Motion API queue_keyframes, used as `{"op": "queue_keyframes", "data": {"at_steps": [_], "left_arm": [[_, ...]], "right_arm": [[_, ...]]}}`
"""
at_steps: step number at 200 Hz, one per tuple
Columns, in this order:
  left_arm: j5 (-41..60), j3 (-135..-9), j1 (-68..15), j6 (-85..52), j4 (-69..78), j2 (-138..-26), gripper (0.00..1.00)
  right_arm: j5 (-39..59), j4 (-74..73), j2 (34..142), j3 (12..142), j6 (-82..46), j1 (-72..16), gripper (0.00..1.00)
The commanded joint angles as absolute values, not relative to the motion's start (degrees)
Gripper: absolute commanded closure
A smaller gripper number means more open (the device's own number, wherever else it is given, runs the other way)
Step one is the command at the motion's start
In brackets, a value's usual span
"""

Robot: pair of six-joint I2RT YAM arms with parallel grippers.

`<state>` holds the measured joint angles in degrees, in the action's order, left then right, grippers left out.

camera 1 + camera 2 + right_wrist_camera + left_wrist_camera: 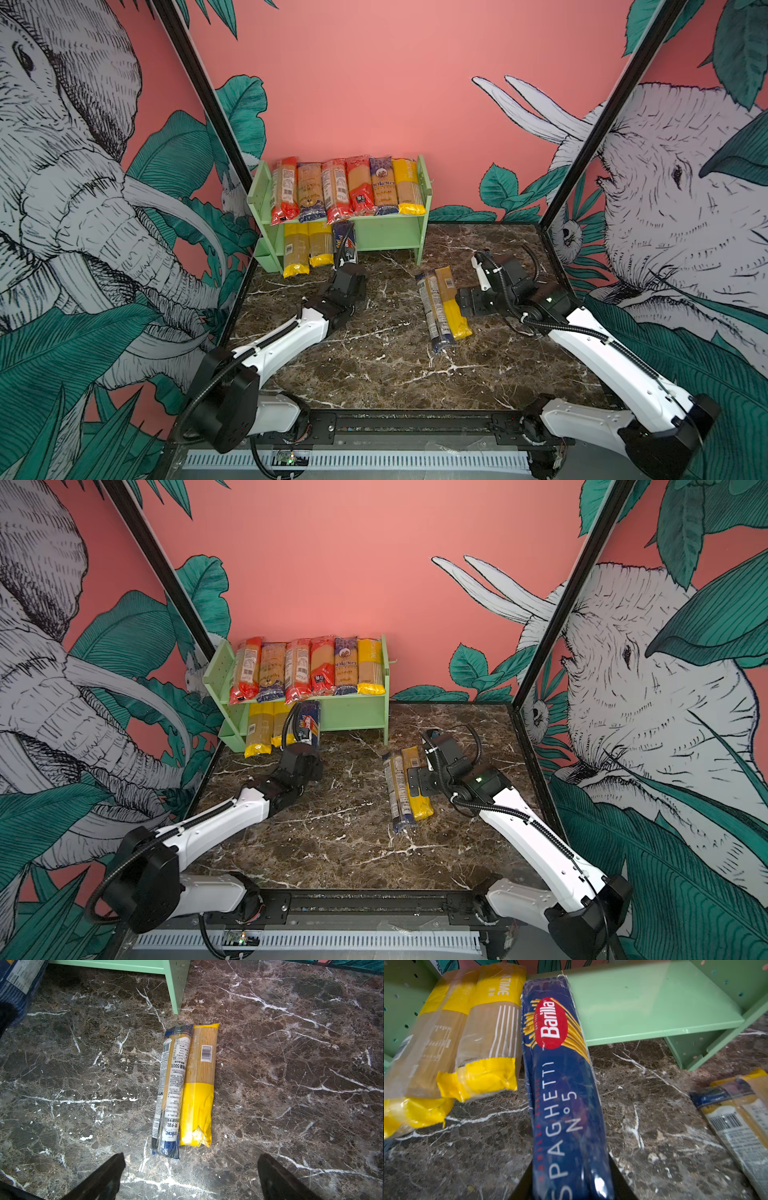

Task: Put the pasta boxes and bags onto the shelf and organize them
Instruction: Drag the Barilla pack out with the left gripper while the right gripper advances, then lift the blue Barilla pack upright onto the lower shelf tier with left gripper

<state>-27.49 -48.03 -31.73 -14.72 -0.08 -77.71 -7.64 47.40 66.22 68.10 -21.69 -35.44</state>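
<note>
Grips Barilla pack in left claw at eight-pack shelf; poises right claw wide near last two packs.

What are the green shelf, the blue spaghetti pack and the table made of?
Green shelf: probably painted wood or board, with a soft sheen; flat panels with peg holes. Barilla pack: shiny plastic film, it glints and wrinkles. Table: looks like polished dark marble with white veins, maybe only a print.

marble table, green shelf, blue-ended pack, yellow-ended pack
</note>
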Motion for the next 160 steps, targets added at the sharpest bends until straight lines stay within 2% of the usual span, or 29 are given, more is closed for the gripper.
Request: {"op": "queue_keyframes", "data": {"at_steps": [1, 54, 148, 153, 160], "left_arm": [[-28.78, -53.49, -29.69, -12.67, 12.59, -78.97, 1.0], [-27.72, -56.32, -26.06, -13.15, 15.53, -87.29, 1.0], [-25.16, -57.79, -22.54, -13.97, 17.27, -92.44, 1.0], [-25.0, -57.62, -22.54, -13.96, 17.34, -92.38, 0.94], [-24.94, -57.36, -22.54, -14.05, 17.4, -92.2, 0.78]], "right_arm": [[-7.03, 46.23, 66.48, 67.49, -20.27, -34.48, 0.01], [-6.17, 45.79, 66.4, 67.06, -19.16, -31.58, 0.01], [-5.28, 46.45, 67.46, 68.92, -19.5, -29.88, 0.01], [-5.33, 46.57, 67.46, 69.11, -19.64, -29.84, 0.01], [-5.34, 46.74, 67.49, 69.22, -19.76, -29.88, 0.01]]}}
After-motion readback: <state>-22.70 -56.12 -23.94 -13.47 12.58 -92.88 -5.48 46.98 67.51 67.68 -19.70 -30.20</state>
